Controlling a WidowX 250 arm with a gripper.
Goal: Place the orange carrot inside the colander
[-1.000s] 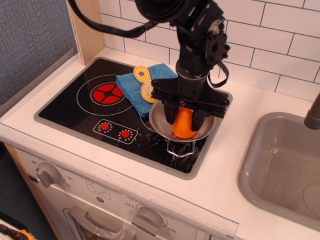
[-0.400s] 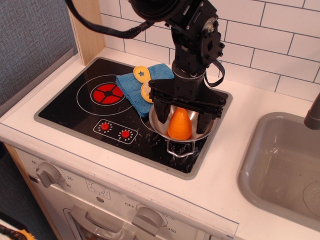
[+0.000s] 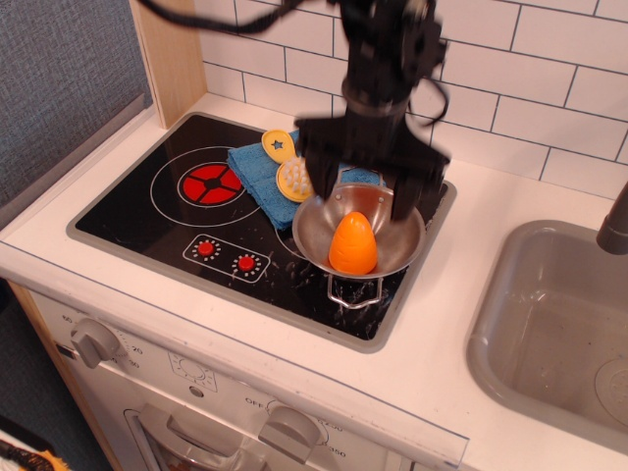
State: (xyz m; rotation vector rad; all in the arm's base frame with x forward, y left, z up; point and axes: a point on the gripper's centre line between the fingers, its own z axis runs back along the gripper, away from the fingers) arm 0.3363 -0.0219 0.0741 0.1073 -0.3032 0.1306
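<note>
The orange carrot (image 3: 353, 243) stands inside the colander (image 3: 316, 235), a shiny steel bowl on the right side of the black stovetop, tip up. My gripper (image 3: 365, 194) is open and empty, lifted just above the colander's far rim, with its fingers (image 3: 320, 175) spread wide on either side above the carrot and clear of it. The colander's near wire handle (image 3: 355, 291) points toward the stove's front edge.
A blue cloth (image 3: 275, 167) with a yellow bristle brush (image 3: 291, 180) lies left of the colander. A red burner (image 3: 208, 183) is on the left. A grey sink (image 3: 559, 324) is at the right, with a dark faucet (image 3: 615, 224).
My gripper opened, let go of the carrot in the colander, then rose straight up away from it. The carrot stays standing in the bowl.
</note>
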